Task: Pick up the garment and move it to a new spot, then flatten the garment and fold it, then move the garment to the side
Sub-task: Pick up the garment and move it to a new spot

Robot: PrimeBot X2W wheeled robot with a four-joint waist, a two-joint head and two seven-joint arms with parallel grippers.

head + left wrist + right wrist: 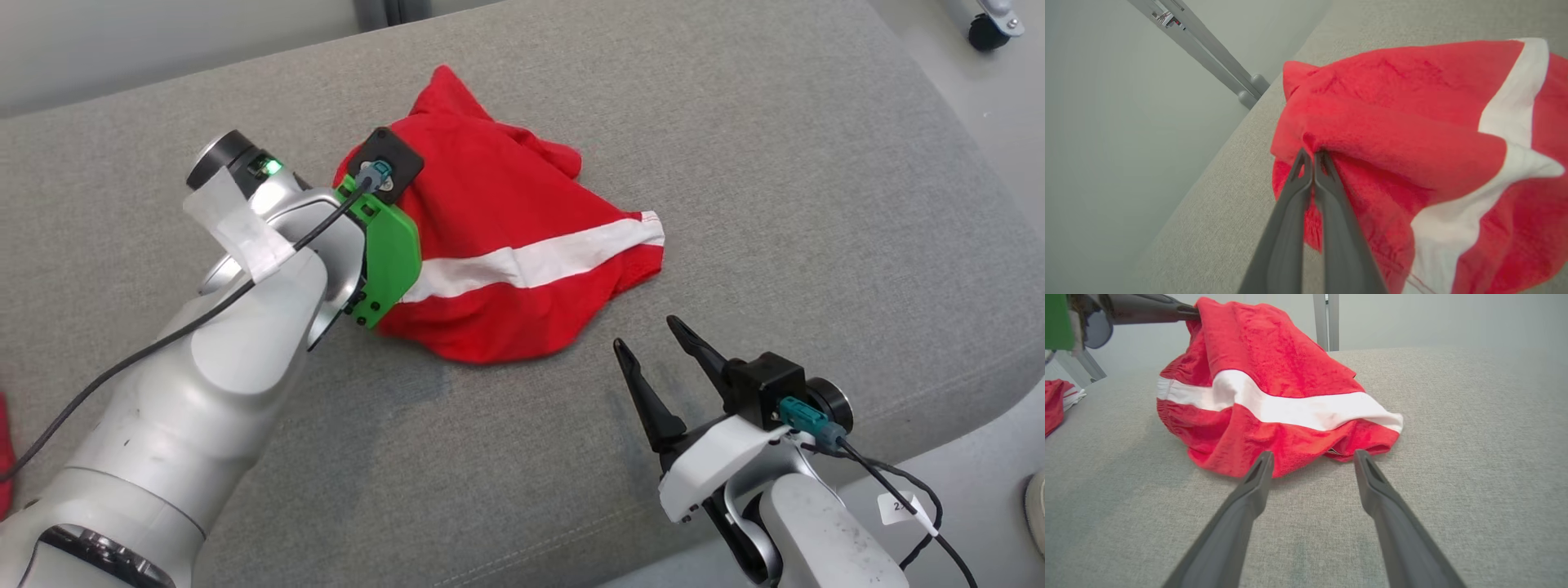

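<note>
A red garment [506, 229] with a white stripe [531, 265] is seen crumpled in a heap near the middle of a grey upholstered cushion [775, 139]. Its left part is held up off the fabric, while its right and near edges rest on the cushion. The stripe runs across the near side of the heap and ends at the right corner.

The left gripper [1313, 154] is clamped on a fold at the garment's upper left, with its two dark fingers pressed together around a pinch of red cloth. In the head view these fingers are hidden behind a green mount [392, 253] on the wrist, which lies against the garment's left side.

The right gripper [649, 331] is placed just near and right of the garment, with its fingers spread apart and nothing between them. Its tips point toward the garment's near hem. Whether the tips touch the cushion cannot be told.

A second red cloth [1053, 404] with a white edge is seen at the far left of the cushion, well apart from the garment. Grey metal posts [1327, 318] stand beyond the cushion's far edge, and a black caster wheel [988, 33] is seen on the floor at the far right.
</note>
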